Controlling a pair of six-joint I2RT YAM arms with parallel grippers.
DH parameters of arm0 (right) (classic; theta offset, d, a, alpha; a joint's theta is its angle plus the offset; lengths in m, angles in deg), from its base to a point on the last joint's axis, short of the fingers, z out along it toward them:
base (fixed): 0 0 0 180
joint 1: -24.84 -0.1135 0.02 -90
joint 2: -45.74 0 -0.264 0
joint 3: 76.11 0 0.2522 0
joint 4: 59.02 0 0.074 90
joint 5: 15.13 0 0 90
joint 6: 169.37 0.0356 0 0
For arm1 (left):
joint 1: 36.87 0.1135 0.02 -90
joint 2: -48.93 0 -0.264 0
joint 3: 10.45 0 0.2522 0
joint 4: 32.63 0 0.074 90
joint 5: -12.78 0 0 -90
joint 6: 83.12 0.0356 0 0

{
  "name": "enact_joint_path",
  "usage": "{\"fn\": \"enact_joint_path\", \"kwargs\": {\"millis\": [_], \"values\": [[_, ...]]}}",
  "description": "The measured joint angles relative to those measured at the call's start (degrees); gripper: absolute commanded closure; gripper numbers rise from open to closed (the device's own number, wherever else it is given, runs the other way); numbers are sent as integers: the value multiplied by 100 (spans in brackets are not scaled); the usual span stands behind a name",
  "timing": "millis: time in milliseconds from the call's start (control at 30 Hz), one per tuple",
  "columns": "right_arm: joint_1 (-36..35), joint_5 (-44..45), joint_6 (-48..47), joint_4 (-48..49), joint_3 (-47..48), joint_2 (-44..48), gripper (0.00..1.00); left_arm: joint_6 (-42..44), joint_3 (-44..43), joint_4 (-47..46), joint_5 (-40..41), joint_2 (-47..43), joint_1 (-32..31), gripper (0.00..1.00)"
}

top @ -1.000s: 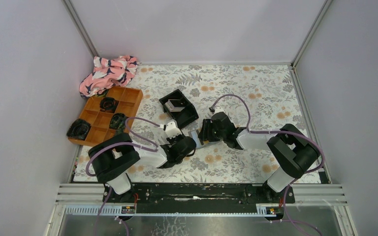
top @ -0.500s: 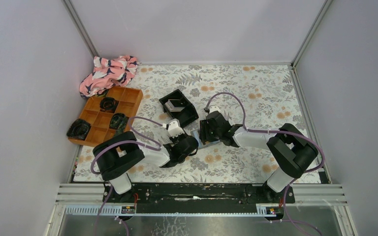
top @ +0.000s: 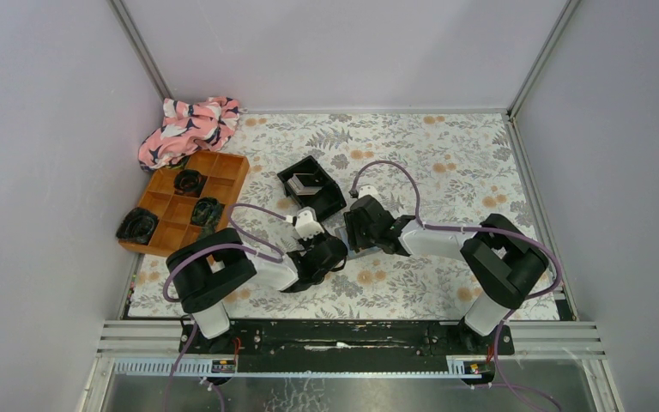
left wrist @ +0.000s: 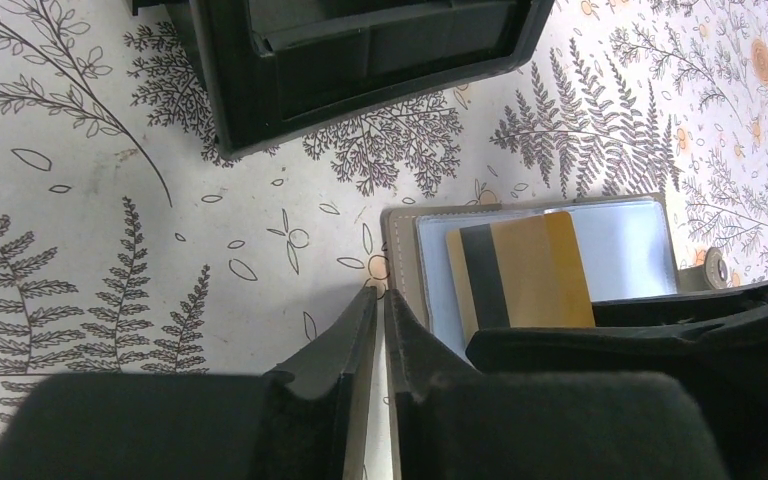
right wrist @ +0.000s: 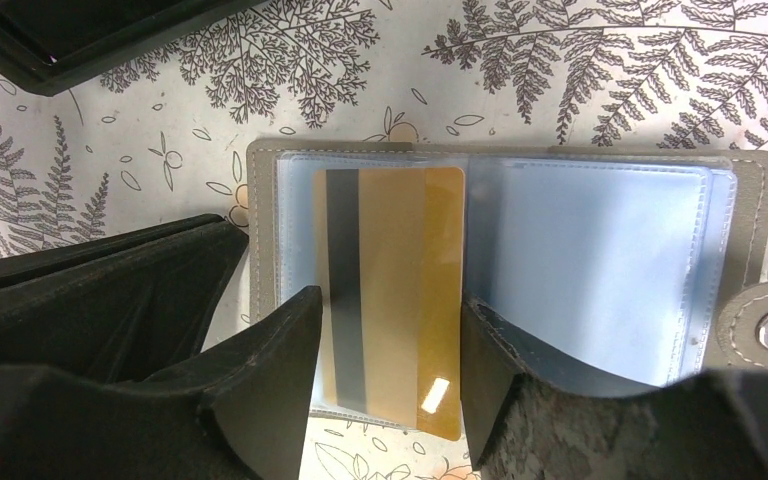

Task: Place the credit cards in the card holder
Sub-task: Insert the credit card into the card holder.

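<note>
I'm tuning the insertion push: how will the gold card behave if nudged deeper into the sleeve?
The gold card lies flat and unbent, so probably stiff. Its glossy face against the clear sleeve suggests easy sliding. The card holder looks light and may shift unless pinned.

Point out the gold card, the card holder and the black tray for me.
gold card (right wrist: 400, 290), right wrist view, on its gold face beside the dark stripe.
card holder (right wrist: 600, 260), right wrist view, on the empty clear sleeve.
black tray (left wrist: 360, 60), left wrist view, on its side wall.
</note>
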Motion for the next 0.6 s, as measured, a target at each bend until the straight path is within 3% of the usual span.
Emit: {"fn": "enact_joint_path", "kwargs": {"millis": [600], "values": [[-149, 310, 13, -238, 109, -33, 45, -7, 74, -188, -9, 24, -57, 89]]}}
